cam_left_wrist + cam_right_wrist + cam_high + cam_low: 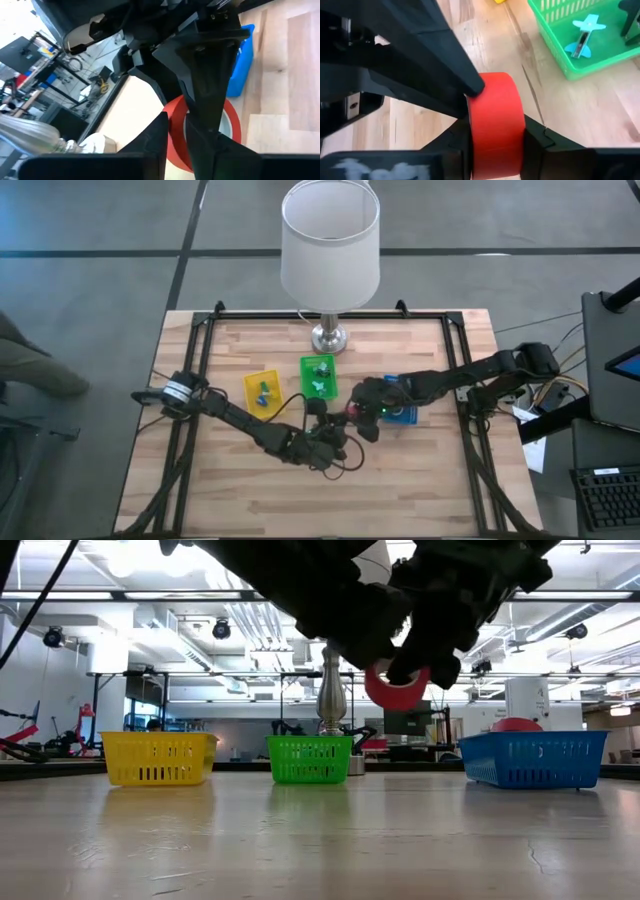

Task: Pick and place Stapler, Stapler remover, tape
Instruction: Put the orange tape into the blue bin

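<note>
One red tape roll (397, 688) hangs in the air over the table's middle, just off the blue basket (404, 415), and both grippers meet at it. In the high view it shows as a small pink spot (352, 412). My right gripper (496, 150) reaches in from the table's right and is shut on the roll. My left gripper (181, 142) comes from the left and is shut on its ring wall. A teal staple remover (584, 33) lies in the green basket (318, 376). The other rolls are not plainly seen. My left gripper has the ring wall (176, 131) between its two fingers, one finger outside the roll and one inside the hole. Its outer fingertip (472, 88) rests on the roll's round outer band. The roll is lifted clear of the table. My right gripper pinches the roll across its width, one finger on each flat face, with the red outer band (496, 115) showing between them. It comes slanting down from the table's right side. The roll stands on edge in the hold, clear of the table.
A yellow basket (262, 390) with small items stands left of the green one. A red rounded thing (516, 725) peeks over the blue basket's rim. The lamp (329, 240) stands at the far edge behind the baskets. Bare wood lies toward the near edge.
</note>
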Robot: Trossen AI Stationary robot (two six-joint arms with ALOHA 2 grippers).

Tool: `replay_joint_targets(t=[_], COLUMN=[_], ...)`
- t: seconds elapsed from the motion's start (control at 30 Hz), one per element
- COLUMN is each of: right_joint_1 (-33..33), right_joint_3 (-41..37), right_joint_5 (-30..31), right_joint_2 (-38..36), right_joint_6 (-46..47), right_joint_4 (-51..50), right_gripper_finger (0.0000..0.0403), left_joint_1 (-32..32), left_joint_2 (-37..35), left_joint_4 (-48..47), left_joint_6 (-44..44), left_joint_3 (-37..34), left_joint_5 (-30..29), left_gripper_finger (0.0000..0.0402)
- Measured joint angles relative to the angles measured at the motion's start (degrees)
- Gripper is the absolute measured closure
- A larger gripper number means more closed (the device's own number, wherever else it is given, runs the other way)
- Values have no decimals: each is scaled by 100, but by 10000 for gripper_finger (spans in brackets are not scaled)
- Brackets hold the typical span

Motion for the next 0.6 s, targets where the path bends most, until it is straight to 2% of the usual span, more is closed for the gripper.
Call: replay_joint_targets(t=[0.17,0.43,0.6], right_joint_1=[13,13,73], right_joint_3=[-9,-26,-26], right_joint_5=[-67,-97,365], right_joint_2=[-35,-227,-667], right_joint_6=[-17,-18,-15], right_joint_4=[-272,-1365,-1701], right_gripper_finger=[302,298,297], left_joint_1=[8,13,18], left_joint_2=[0,-11,-11], left_joint_4=[-32,-101,-191], left_joint_6=[-254,-409,-531], left_joint_3=[0,-2,-7], left_joint_5=[261,185,212], left_gripper_finger=[313,287,285])
